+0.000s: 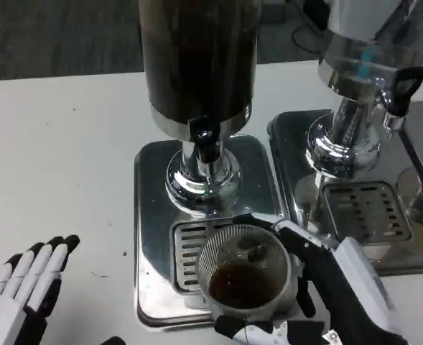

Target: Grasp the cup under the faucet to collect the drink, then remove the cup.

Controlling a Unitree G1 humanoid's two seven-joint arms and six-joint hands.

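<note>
Cup [244, 272] partly filled, held over drip grate [186, 244] below faucet [205, 140].
My right hand [326, 295] was wrapped round the cup w/ fingers closed on its wall; dark drink showed at the bottom, so collecting looked underway. Left hand [28, 284] was held above table [60, 165], fingers apart, holding nothing. Removal not yet done, imo.
</note>
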